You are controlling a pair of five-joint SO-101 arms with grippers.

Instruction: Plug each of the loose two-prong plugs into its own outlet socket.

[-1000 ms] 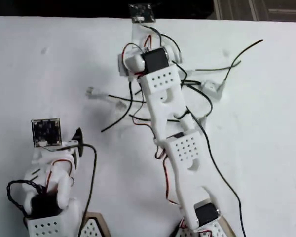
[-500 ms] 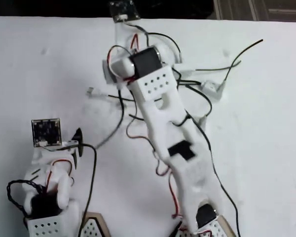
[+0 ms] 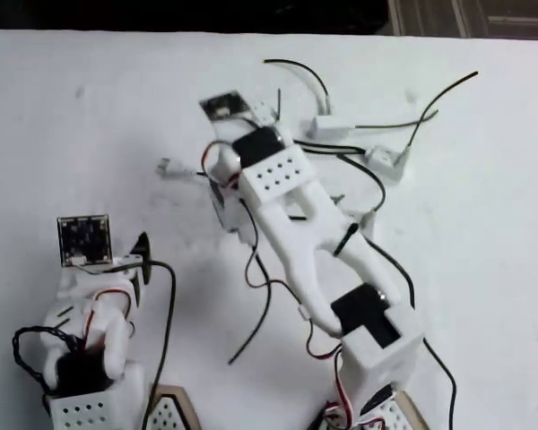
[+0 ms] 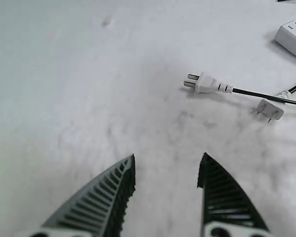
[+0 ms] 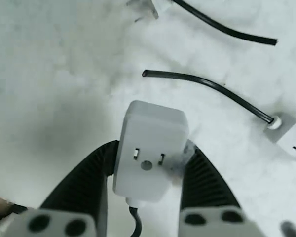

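Observation:
My right gripper (image 5: 150, 148) is shut on a white outlet socket (image 5: 147, 143), its face with two slots turned to the right wrist camera and its black cord hanging below. In the high view this gripper (image 3: 222, 199) hangs mid-table. A loose white two-prong plug (image 3: 167, 167) lies just to its left on a black cord. My left gripper (image 4: 166, 165) stands open over bare table at the near left (image 3: 140, 251). That same plug (image 4: 206, 83) and a smaller second plug (image 4: 269, 109) lie well beyond its tips.
More white sockets (image 3: 330, 124) (image 3: 386, 159) with tangled black cords lie at the back right. Another socket (image 5: 291, 136) lies near the held one. A loose cord end (image 3: 242, 349) trails over the near middle. The table's far left corner is bare.
The right arm has drawn back from the table's far edge toward the middle, bringing the socket and dragging its cord along. The left arm has stayed still.

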